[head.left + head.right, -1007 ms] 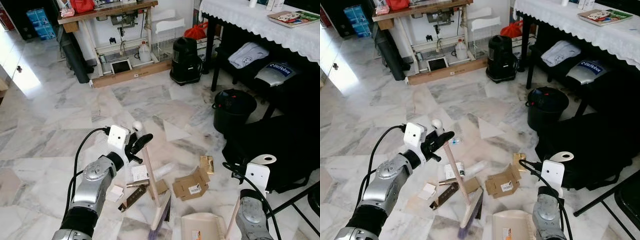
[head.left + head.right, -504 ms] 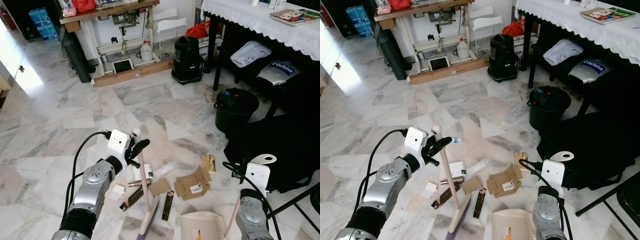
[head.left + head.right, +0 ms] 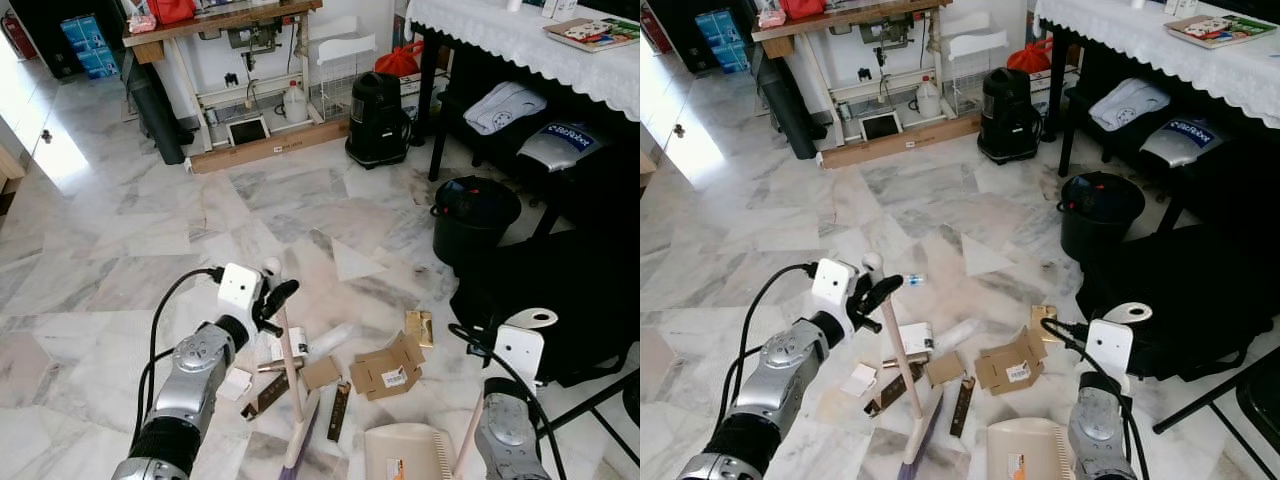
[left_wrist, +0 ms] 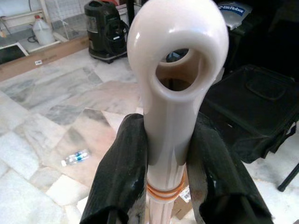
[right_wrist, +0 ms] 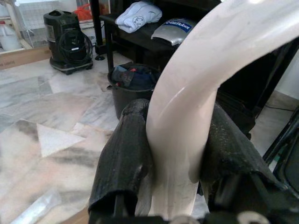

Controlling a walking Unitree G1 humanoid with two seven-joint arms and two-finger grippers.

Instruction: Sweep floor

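My left gripper (image 3: 272,298) is shut on the top of a cream broom handle (image 3: 288,362), just under its ring end (image 4: 177,51). The handle slants down to the purple bristles (image 3: 292,458) on the marble floor. Around the broom head lie scraps: torn cardboard (image 3: 385,366), a gold packet (image 3: 417,326), a clear wrapper (image 3: 330,337), white cards (image 3: 278,346) and a dark strip (image 3: 338,410). My right gripper (image 5: 175,163) is shut on the curved cream handle of a dustpan (image 3: 405,455), which rests low in front of me.
A black bin (image 3: 475,215) and a black bag (image 3: 560,290) stand to the right. Behind them is a table with a white cloth (image 3: 520,40). A black vacuum (image 3: 375,120) and a workbench (image 3: 220,25) are at the back. Open floor lies to the left.
The broom head has swung to the left across the floor, uncovering the dark strip. The handle top shifted slightly with my left gripper. The dustpan has stayed put.
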